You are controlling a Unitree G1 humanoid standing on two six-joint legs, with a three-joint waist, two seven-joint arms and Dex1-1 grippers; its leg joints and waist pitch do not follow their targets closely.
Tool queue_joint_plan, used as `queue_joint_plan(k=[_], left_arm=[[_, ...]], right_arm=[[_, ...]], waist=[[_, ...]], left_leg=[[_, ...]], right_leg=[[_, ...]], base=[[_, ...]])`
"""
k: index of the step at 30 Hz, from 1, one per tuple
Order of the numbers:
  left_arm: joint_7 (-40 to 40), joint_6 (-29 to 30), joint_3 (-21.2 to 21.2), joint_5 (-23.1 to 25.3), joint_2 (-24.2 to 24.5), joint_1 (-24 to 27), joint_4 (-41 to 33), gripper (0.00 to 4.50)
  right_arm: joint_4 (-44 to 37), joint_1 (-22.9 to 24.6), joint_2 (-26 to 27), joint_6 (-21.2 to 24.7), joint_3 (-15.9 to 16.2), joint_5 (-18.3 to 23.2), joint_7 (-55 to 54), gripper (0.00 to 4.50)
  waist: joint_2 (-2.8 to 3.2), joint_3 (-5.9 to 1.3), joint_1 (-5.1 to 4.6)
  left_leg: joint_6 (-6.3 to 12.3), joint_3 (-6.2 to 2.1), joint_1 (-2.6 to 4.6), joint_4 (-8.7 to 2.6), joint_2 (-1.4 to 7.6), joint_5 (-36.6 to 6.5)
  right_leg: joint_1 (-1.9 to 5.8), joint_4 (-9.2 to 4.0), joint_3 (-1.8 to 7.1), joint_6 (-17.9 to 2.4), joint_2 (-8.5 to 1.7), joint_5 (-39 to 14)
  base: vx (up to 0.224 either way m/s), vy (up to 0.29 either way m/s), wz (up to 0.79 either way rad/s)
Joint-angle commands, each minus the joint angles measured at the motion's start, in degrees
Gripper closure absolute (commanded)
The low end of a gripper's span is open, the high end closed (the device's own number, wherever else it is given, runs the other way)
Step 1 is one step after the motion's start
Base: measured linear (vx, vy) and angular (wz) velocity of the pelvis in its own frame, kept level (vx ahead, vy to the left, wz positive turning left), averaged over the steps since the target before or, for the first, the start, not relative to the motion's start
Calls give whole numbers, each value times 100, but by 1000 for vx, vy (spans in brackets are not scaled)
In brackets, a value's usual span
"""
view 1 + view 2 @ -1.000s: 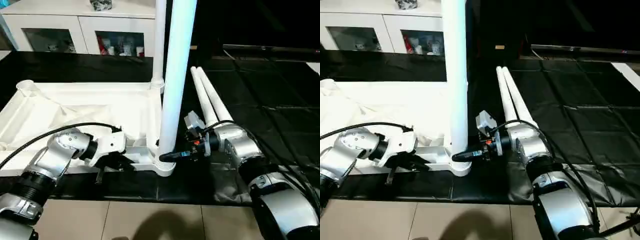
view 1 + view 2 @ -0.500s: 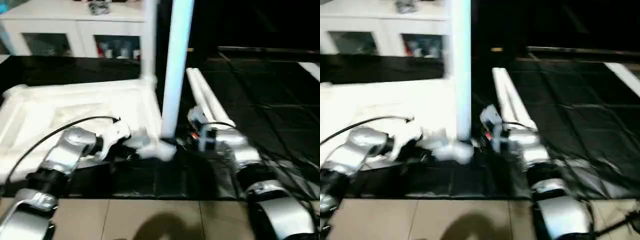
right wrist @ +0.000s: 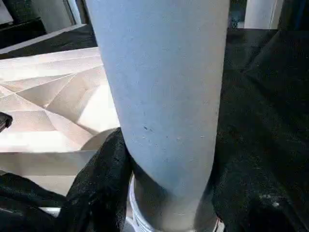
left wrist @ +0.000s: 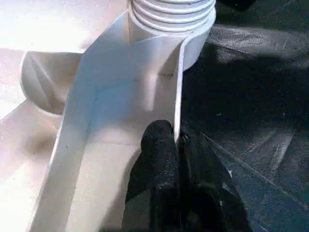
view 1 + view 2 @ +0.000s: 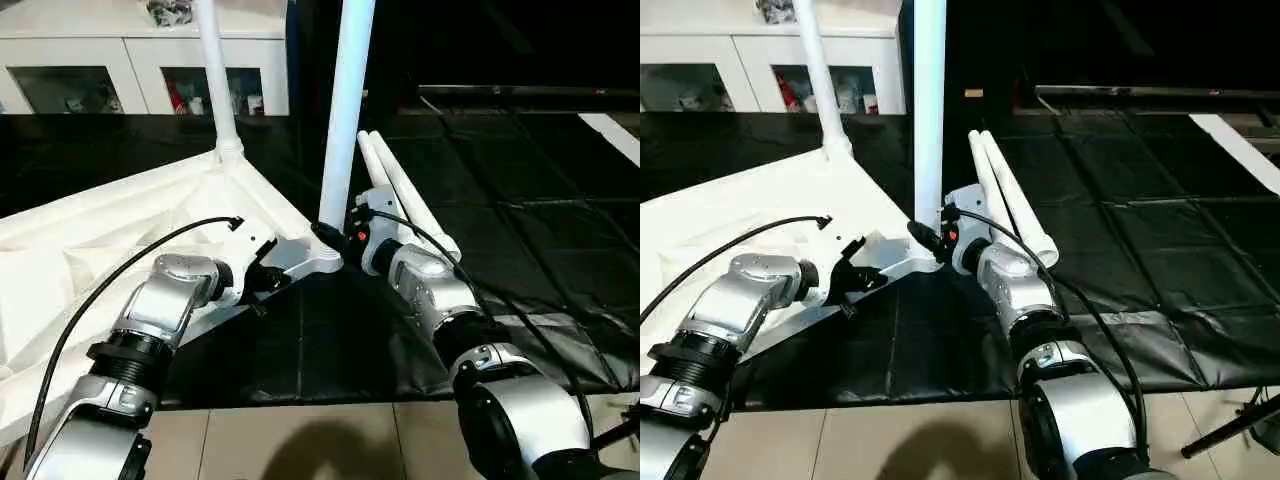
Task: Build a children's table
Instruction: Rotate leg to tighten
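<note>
Swung round since before, ribbed white tabletop (image 5: 120, 230) rim pinched by left end effector (image 4: 176, 140); right end effector (image 3: 164, 183) clasps upright leg (image 5: 345, 110).

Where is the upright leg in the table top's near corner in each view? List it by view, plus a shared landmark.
Left eye view: upright leg, centre, reaching the top edge.
Right eye view: left of centre.
Left wrist view: its ribbed foot, beyond the left gripper.
Right wrist view: column clasped by the right gripper.
Shared landmark: the corner socket of the table top.

table top (image 5: 120, 215) – white | legs (image 5: 345, 110) – white | mat (image 5: 520, 200) – black
</note>
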Motion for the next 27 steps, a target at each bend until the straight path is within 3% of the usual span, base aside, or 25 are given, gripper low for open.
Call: queue_joint_plan(k=[1,4,10,11,14,20,27], left_arm=[[222,-204,43,10,-17,-164,-285,450],[-48,-286,-52,23,178,-76,-362,450],[-836,-807,-266,-13,625,87,-343,450],[-1050,-1029,-328,-10,741,111,-313,450],[-1680,-1513,-526,11,1083,196,-270,450],[-2483,-2033,-807,10,1458,266,-193,450],[-3092,-2327,-980,-79,1627,306,-237,450]], right_arm=[[248,120,469,152,349,-34,523,160],[220,185,273,-3,439,-129,724,135],[27,376,-301,-258,581,-248,1597,82],[-32,395,-452,-303,614,-242,1876,56],[-239,416,-853,-394,741,-196,2841,47],[-244,199,-1288,-279,898,-181,3964,4],[-241,37,-1378,-256,1046,-93,4867,4]], waist=[[45,-385,30],[40,-374,16],[41,-390,49],[41,-389,66],[62,-382,89],[41,-389,183],[35,-391,211]], left_leg=[[288,71,-51,-344,-64,-552],[262,80,-46,-348,-56,-633],[361,78,-48,-337,-31,-483],[382,81,-48,-335,-34,-525],[420,86,-55,-328,-20,-622],[408,96,-15,-327,4,-615],[407,89,-38,-323,-2,-610]], right_leg=[[403,-396,317,-1231,-431,-222],[393,-420,325,-1207,-438,-418],[398,-370,326,-1293,-439,-98],[403,-377,318,-1299,-435,-123],[401,-380,311,-1314,-434,-171],[369,-364,316,-1392,-436,-173],[383,-341,316,-1408,-445,-152]], base=[[0,0,0],[0,0,0],[0,0,0],[0,0,0],[0,0,0],[0,0,0],[0,0,0]])
